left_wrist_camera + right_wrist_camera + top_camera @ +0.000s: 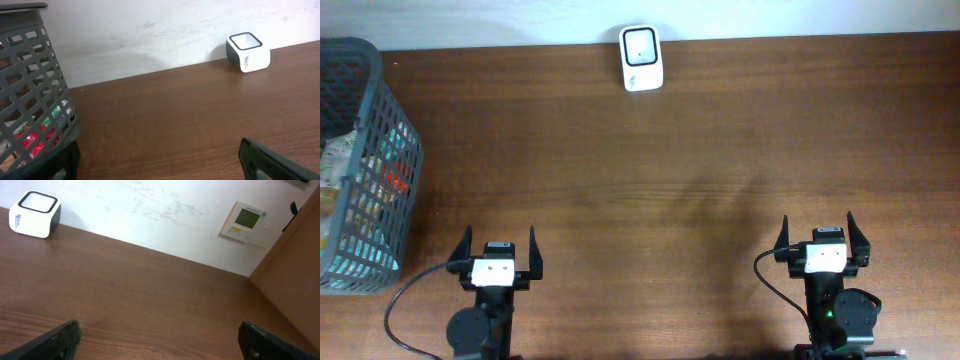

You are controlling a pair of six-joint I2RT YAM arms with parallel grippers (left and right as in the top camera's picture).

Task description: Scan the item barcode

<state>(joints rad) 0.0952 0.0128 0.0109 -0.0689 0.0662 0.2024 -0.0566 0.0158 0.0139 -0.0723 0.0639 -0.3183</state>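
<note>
A white barcode scanner with a dark window stands at the table's far edge; it also shows as the scanner in the left wrist view and the scanner in the right wrist view. Packaged items lie inside the grey mesh basket at the left; their barcodes are not visible. My left gripper is open and empty at the near left, just right of the basket. My right gripper is open and empty at the near right. Both are far from the scanner.
The basket fills the left of the left wrist view, close to my left fingertip. A white wall runs behind the table, with a wall panel and a wooden side board to the right.
</note>
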